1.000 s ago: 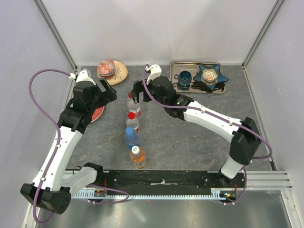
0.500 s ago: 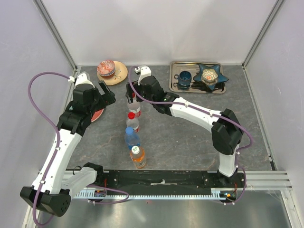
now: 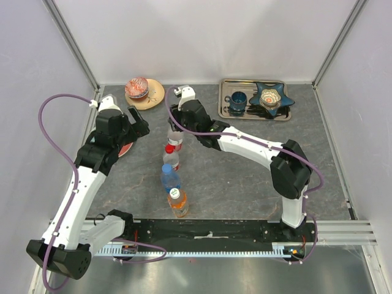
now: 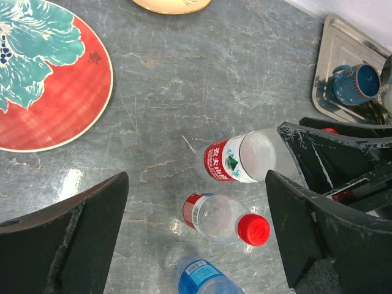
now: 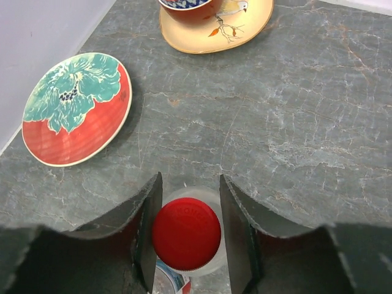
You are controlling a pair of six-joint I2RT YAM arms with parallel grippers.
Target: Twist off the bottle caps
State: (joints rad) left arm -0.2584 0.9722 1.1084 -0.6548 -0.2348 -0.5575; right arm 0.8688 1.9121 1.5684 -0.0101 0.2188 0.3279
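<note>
Grey marbled worktop (image 3: 245,177) fenced by pale walls carries everything. At the far left lies a red flowered plate (image 4: 49,79), and above its inner edge hangs the left pincer (image 4: 196,177), fingers spread wide and holding nothing, facing the bottles. To its right, four bottles (image 3: 171,165) stand upright in a row running from far to near, all capped. The farthest bottle (image 4: 245,158), clear with a red label, is the one in hand. Its red cap (image 5: 186,234) sits squarely between the fingers of the right pincer (image 5: 190,184), which meets it from the side and, by the wrist view, pinches it on both sides. The cap's axis is therefore vertical and not in line with that pincer's wrist, which does not suit a simple wrist twist. The left pincer is near the same bottle's body, on its left, and looks the likelier one to steady it, since nothing grips the body now. Further right sits a metal tray (image 3: 288,115) with a blue cup (image 3: 237,101).
</note>
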